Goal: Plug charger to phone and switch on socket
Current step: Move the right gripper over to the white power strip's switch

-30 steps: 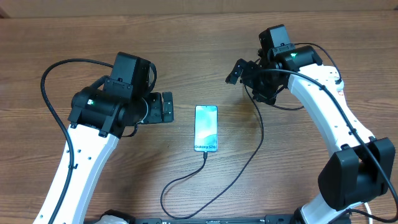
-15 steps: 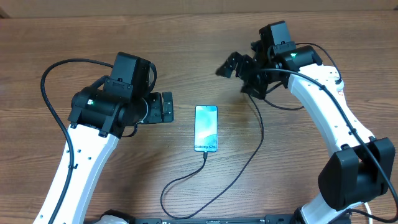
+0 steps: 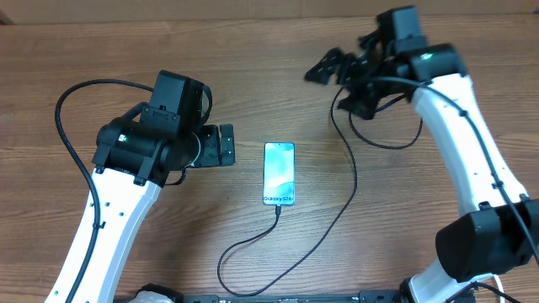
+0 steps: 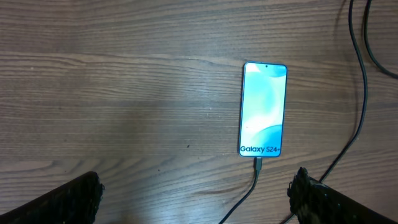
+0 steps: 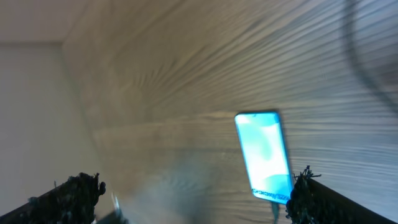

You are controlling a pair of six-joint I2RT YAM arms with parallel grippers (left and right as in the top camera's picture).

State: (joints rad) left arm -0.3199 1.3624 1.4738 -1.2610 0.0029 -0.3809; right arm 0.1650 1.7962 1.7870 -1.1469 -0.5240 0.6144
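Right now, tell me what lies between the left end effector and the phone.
Only bare table between the left end effector and phone, seen in the overhead view.

Quick headcount: one phone (image 3: 279,173) in the middle of the overhead view, and one thin black charger (image 4: 256,169) lead at its lower end. Two white-and-black arms: left arm (image 3: 109,236) on the left of the frame, right arm (image 3: 463,143) on the right. Two grippers, left gripper (image 4: 196,193) and right gripper (image 5: 193,193), with two fingers (image 4: 74,199) apiece, so four total. One wooden table (image 3: 253,50).
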